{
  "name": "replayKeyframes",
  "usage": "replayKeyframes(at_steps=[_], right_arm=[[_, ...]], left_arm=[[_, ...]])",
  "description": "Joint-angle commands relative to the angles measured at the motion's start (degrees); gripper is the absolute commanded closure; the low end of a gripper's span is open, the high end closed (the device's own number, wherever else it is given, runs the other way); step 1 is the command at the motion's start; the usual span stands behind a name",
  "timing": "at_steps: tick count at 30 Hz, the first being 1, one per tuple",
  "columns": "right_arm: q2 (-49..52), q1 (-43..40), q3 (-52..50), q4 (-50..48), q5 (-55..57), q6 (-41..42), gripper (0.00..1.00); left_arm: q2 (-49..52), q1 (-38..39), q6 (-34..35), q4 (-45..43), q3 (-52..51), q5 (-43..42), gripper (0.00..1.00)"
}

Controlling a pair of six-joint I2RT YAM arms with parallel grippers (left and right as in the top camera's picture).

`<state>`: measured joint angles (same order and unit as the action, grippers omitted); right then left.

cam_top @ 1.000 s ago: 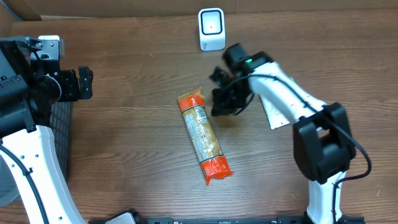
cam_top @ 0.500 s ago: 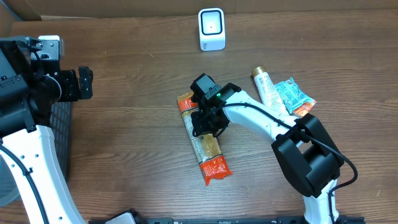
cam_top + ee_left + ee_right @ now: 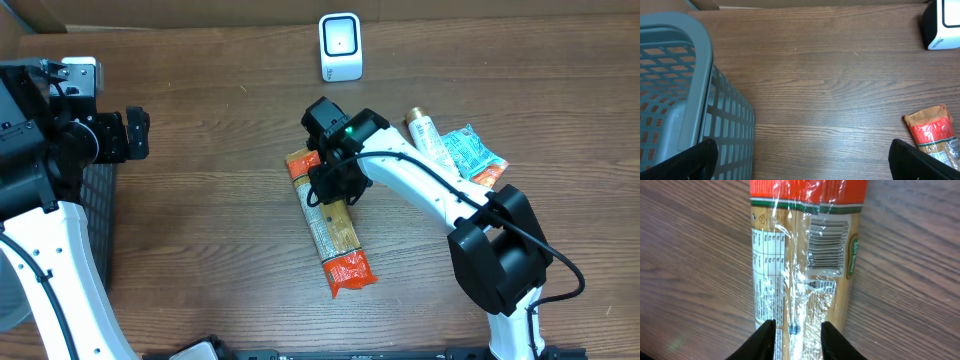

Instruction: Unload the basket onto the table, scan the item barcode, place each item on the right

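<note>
The item is a long clear-wrapped package [image 3: 335,235] with orange-red ends, lying flat at mid-table. Its barcode [image 3: 827,247] faces up near one red end. My right gripper [image 3: 330,190] hovers over the package's upper half. In the right wrist view its jaws [image 3: 797,337] stand partly open above the wrap, narrower than the package [image 3: 805,255], gripping nothing. The white scanner [image 3: 340,46] stands at the back centre. My left gripper [image 3: 800,165] is wide open and empty at the far left, over the basket's edge.
A grey mesh basket [image 3: 690,75] sits at the left table edge. A white tube [image 3: 428,140] and a teal packet [image 3: 472,155] lie to the right of the package. The scanner [image 3: 942,25] and the package's end [image 3: 932,135] show in the left wrist view.
My right arm swung left from beside the package to over it, uncovering the tube and teal packet. Its jaws were already open. The left arm stayed still.
</note>
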<state>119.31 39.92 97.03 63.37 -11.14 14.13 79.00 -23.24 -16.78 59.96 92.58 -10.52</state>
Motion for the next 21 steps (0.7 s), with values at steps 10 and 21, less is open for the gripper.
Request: replayKeyframes(at_steps=[10, 21], right_arm=[[-0.31, -13.44, -4.57, 13.03, -29.79, -26.27, 0.32], [-0.31, -13.64, -19.89, -0.24, -35.67, -20.76, 0.29]], left_arm=[[0.09, 0.02, -1.03, -0.2, 0.79, -0.46, 0.0], [0.09, 0.02, -1.05, -0.17, 0.79, -0.46, 0.0]])
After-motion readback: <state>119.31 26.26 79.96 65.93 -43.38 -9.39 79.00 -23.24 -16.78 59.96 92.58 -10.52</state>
